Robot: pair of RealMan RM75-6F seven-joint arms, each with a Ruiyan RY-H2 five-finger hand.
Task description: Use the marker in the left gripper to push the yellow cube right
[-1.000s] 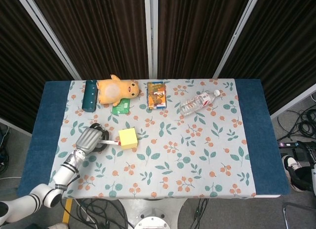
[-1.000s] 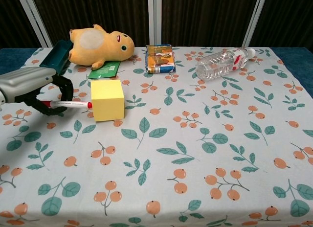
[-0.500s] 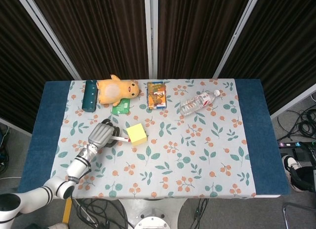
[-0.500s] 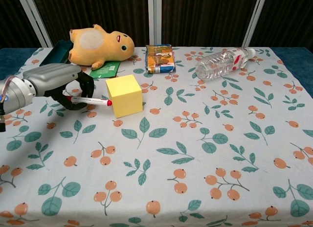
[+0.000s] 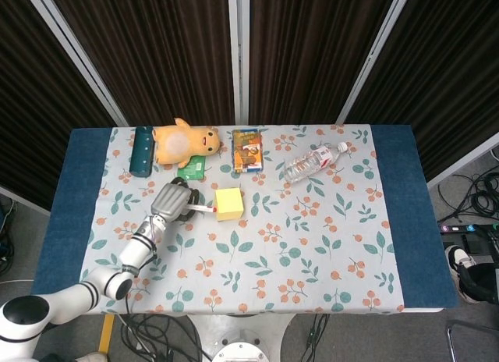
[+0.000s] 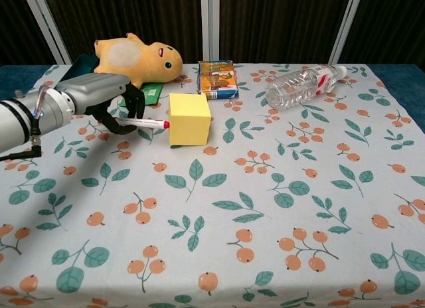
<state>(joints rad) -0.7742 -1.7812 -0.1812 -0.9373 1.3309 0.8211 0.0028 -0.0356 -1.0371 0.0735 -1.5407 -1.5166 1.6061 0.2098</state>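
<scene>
The yellow cube (image 5: 229, 204) (image 6: 190, 118) rests on the floral tablecloth, left of the table's middle. My left hand (image 5: 173, 200) (image 6: 99, 95) grips a white marker (image 6: 141, 123) (image 5: 204, 209) with a red tip. The marker lies level, pointing right, and its tip touches the cube's left face. My right hand shows in neither view.
A yellow plush toy (image 5: 183, 141) lies behind the hand, with a green card (image 5: 190, 169) and a teal case (image 5: 143, 150) beside it. An orange snack box (image 5: 248, 149) and a clear water bottle (image 5: 313, 163) lie further right along the back.
My left hand has moved right and toward the back with the marker, and the cube has slid the same way ahead of the tip.
</scene>
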